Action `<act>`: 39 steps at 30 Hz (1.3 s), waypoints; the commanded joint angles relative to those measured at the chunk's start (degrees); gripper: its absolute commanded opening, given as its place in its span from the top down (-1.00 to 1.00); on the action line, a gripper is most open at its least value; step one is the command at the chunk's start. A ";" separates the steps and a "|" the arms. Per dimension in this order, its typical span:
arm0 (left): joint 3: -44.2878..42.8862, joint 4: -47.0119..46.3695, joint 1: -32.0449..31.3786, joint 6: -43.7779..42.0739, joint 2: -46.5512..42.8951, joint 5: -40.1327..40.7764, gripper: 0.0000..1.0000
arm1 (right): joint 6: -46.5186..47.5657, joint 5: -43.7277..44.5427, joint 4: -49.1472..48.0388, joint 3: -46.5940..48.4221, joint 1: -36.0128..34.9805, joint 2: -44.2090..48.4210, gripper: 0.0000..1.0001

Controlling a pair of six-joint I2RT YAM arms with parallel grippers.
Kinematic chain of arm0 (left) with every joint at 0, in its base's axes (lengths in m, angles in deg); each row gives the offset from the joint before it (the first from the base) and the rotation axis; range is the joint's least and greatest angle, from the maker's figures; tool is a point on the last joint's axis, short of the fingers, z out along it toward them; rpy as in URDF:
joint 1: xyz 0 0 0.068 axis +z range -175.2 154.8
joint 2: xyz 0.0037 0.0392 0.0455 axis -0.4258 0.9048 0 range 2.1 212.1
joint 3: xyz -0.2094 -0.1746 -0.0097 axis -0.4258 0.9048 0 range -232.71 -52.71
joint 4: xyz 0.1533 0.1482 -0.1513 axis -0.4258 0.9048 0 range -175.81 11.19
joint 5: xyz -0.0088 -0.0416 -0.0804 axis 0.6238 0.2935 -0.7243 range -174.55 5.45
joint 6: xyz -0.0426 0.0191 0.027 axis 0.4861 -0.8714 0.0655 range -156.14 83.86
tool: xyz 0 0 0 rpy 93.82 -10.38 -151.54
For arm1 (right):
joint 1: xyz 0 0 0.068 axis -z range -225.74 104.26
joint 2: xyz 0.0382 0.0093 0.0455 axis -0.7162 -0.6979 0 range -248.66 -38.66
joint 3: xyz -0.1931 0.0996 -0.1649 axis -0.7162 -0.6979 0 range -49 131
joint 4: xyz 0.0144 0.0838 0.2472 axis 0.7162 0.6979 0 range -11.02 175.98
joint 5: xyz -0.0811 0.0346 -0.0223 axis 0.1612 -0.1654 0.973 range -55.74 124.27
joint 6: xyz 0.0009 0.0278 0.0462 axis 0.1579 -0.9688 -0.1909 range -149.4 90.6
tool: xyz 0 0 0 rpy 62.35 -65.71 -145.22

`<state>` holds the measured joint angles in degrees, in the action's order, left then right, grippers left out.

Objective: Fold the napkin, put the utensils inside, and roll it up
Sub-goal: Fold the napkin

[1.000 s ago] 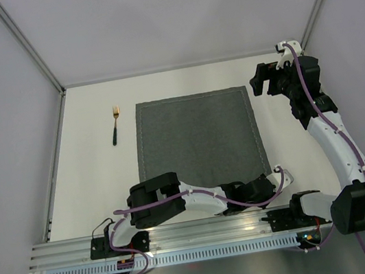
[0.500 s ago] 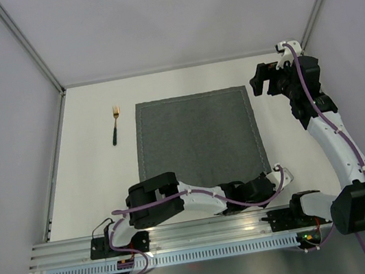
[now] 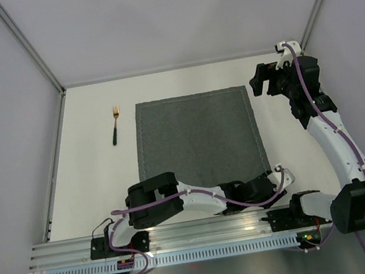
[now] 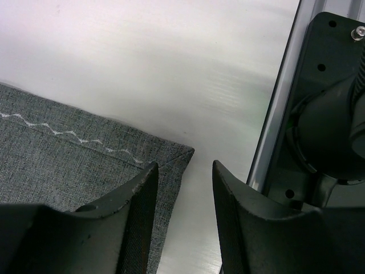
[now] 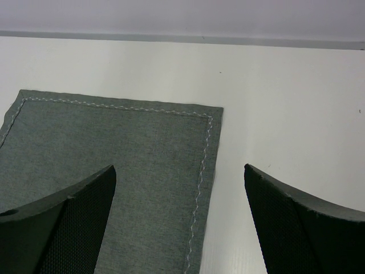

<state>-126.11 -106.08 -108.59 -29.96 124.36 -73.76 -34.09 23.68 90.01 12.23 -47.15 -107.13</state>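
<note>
Currently the napkin [image 3: 199, 140] lies spread flat on the table [image 3: 100, 185], with a fork [image 3: 115, 125] well apart on its left. The left gripper [image 4: 185, 165] sits at its near right corner, jaws narrowly parted and gripping nothing. The right gripper [image 5: 178, 171] hangs over the far right corner, jaws spread wide.

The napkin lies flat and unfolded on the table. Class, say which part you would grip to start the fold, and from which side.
Probably its right-hand corners. The napkin lies flat, so only a thin edge offers a pinch: come down from above, one finger sliding under the cloth. The left gripper stands open at the near corner, the right gripper open above the far corner.
</note>
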 commanded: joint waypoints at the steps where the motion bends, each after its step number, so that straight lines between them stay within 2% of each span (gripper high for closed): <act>1: -1.91 -2.84 -0.36 -2.22 0.87 -0.59 -0.01 | -0.50 -0.31 -0.92 -0.24 -0.26 -0.26 -0.96; 14: -4.29 -1.09 -0.36 -2.40 4.74 1.69 -0.03 | -0.23 -0.48 -0.92 -0.15 -0.26 -0.70 -0.96; 17: -4.11 -1.00 -0.36 -2.31 4.92 2.31 0.07 | -0.23 -0.48 -0.83 -0.15 -0.17 -0.62 -0.96; 24: -3.15 -1.00 -0.10 -1.25 4.84 3.10 0.51 | -0.15 -0.57 -0.92 -0.15 -0.26 -0.61 -0.96; 28: -2.62 -1.26 0.25 -0.90 3.70 3.28 0.67 | -0.23 -0.75 -0.92 -0.15 -0.17 -0.70 -0.96; 33: -2.53 -1.35 1.04 -0.81 1.50 3.19 0.81 | -0.23 -0.66 -0.83 -0.15 -0.26 -0.70 -0.96; 39: -0.78 -1.96 2.80 1.82 -3.33 2.22 0.86 | -0.32 -0.75 -0.83 -0.15 -0.26 -0.62 -0.96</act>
<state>-127.91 -106.06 -107.15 -30.51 126.59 -71.23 -34.09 23.59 90.12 12.23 -47.15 -107.85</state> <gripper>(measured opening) 0.083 0.979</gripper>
